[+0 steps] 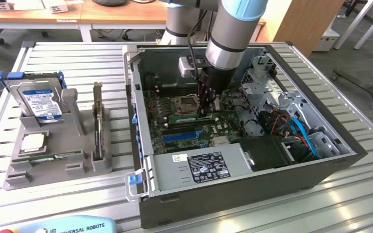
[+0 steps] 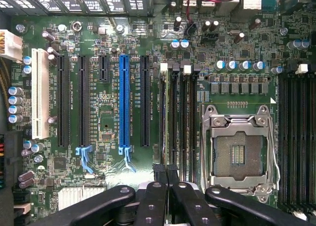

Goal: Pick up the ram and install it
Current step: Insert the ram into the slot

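Inside the case (image 1: 136, 97), on the motherboard (image 2: 106, 112) just beside the empty socket (image 2: 239, 147), the ram (image 1: 185, 118) lies low and level along one of the memory slots. It appears to be entered in the slot, though I cannot tell whether it is fully seated. The tool (image 1: 206, 112) stands upright over the end of the ram nearer the exterior view's right. In the wrist view the tool (image 2: 167, 186) has its fingers drawn almost fully together at the end of that bank of slots. It is not clear whether they pinch the stick's top edge or only bear down on it.

As I judge it, the ram is very light and stiff, but thin and brittle. It would not sag in a grip, yet it could crack or bend under a sideways load. The flat faces carry small chips and the lower edge carries the contacts, so neither is a good place to squeeze. The better hold is a light pinch across its thickness on the bare upper edge, or at the short ends. Seating probably needs a firm, straight push, because any tilt would bind it in the slot.

On the tabletop (image 1: 76, 63), well apart from the case, a tray (image 1: 50, 178) holds what looks like a similar green strip (image 1: 47, 156).
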`<state>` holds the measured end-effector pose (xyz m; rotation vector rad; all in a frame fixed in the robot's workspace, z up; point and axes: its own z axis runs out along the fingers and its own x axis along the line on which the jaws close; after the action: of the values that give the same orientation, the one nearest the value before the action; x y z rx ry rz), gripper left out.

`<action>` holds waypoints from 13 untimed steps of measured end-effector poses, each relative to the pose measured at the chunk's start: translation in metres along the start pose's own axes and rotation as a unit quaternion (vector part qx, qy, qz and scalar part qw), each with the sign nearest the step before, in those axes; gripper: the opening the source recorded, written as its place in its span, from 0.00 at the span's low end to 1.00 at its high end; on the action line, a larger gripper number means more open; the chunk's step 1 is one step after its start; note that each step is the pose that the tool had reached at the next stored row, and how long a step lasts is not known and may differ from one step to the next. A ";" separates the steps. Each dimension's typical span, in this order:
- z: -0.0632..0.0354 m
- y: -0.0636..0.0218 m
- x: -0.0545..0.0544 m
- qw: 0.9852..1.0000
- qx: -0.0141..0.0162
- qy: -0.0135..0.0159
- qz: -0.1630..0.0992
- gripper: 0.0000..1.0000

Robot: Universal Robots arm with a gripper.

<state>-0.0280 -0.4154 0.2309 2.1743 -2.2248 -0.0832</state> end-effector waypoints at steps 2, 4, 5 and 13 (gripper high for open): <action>0.0001 0.0000 0.000 1.000 0.000 0.000 0.000 0.11; 0.0001 0.0000 0.000 1.000 0.000 0.000 0.000 0.11; 0.0001 0.0000 0.000 1.000 0.000 0.000 0.000 0.11; 0.0002 0.0000 -0.001 1.000 0.000 0.000 0.000 0.11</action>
<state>-0.0280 -0.4148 0.2307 2.1744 -2.2248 -0.0832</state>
